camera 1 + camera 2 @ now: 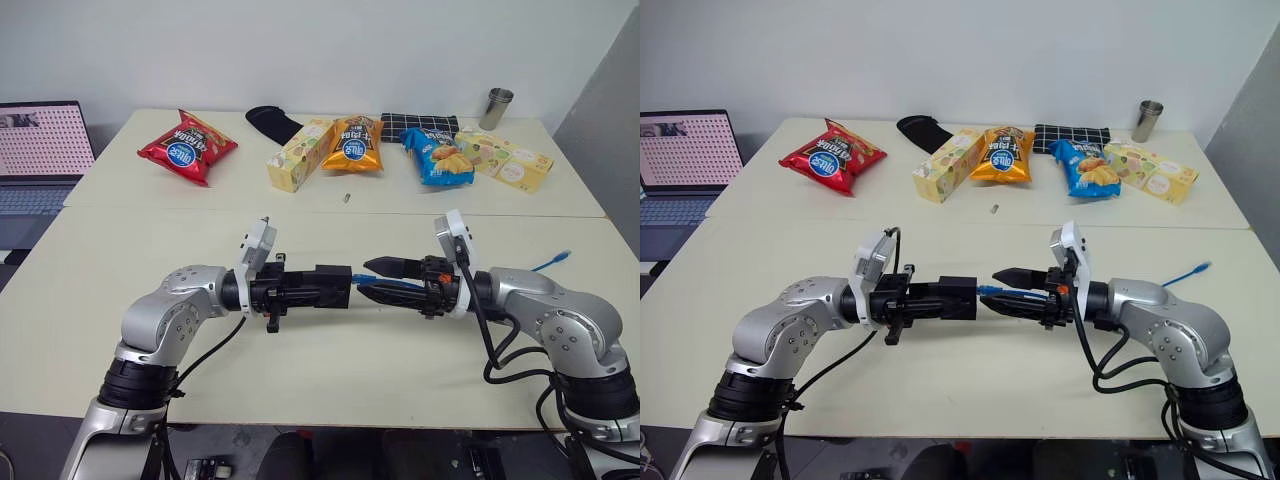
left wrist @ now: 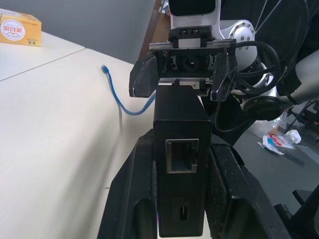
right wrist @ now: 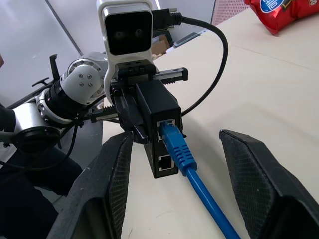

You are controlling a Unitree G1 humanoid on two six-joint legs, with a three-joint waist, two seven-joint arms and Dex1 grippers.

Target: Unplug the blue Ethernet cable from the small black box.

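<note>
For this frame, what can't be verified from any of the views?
- Whether the plug's latch is released: in the right wrist view the blue Ethernet cable sits in the small black box, but the clip is too small to see.
- The cable's middle run: in the head views the right gripper and its arm cover it.
- The box's rear end: in the left wrist view the left gripper fingers hide its sides.

You can't read any text for certain. The snack bags' (image 1: 352,143) blue round logos (image 1: 353,149) are too small to make out.
</note>
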